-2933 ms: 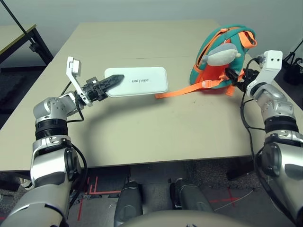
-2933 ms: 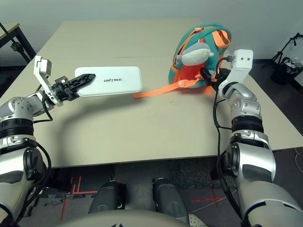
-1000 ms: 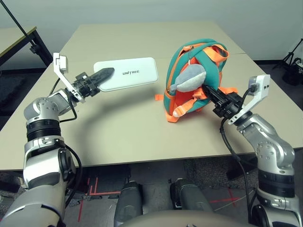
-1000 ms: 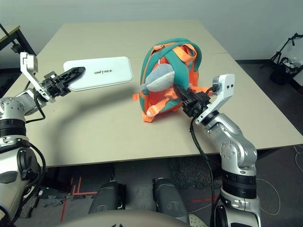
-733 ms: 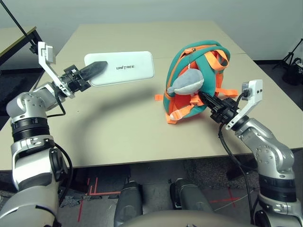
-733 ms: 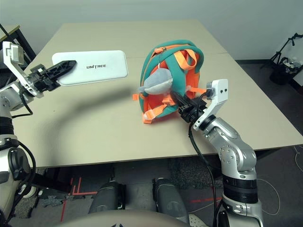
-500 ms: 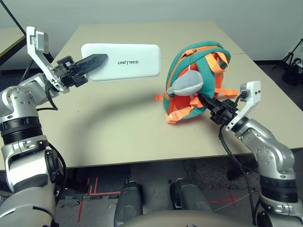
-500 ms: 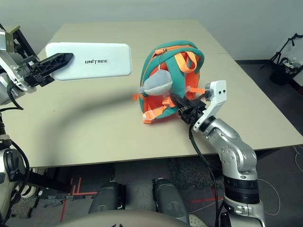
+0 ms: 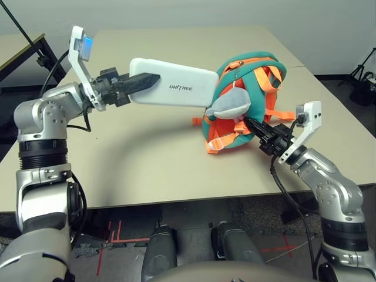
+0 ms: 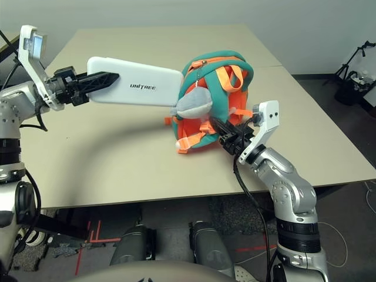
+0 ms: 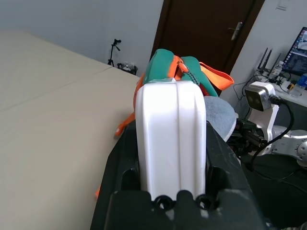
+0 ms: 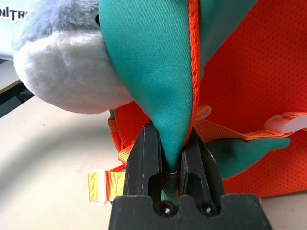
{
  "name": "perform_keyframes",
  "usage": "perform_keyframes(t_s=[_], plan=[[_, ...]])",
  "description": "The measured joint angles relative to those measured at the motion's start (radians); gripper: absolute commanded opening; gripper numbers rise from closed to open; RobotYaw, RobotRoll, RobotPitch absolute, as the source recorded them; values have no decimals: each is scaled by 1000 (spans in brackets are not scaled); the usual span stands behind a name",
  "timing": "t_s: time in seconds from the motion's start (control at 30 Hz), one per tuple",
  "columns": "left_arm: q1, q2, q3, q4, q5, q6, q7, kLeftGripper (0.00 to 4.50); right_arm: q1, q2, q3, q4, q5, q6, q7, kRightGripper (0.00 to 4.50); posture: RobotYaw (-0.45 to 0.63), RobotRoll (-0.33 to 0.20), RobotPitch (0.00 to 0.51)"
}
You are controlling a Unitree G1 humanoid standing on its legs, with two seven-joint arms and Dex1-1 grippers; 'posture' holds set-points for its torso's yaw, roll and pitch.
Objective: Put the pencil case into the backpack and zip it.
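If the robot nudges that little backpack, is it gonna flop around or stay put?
The backpack looks soft: its teal fabric bunches between the right gripper's fingers, so it would probably give. Standing upright but leaning, it might tip if pushed. The plush charm hangs from a chain and would likely swing.

Lab room, pale walls, beige table [image 9: 147,158].
Dark floor [image 9: 200,238], red tape marks [image 9: 122,239]; 1 brown door [image 11: 206,28], 1 monitor [image 11: 297,52].
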Motion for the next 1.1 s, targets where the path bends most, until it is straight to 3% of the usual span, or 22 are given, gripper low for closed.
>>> perform_keyframes(t_s=[0.3,0.63,1.1], plan=[[-88,-125,-68,180,64,-113,-44,1408,16,1,1,0,-2,-19,3,143,-186,0,7],[-150,-182,-189,295,205,-272,-126,1402,32,0,6,-5,-2,-23,3,143,-205,0,10],[-213,-383,-192,499,321,-490,-78,1401,34,4,13,-6,-11,-39,2,142,-215,0,12]])
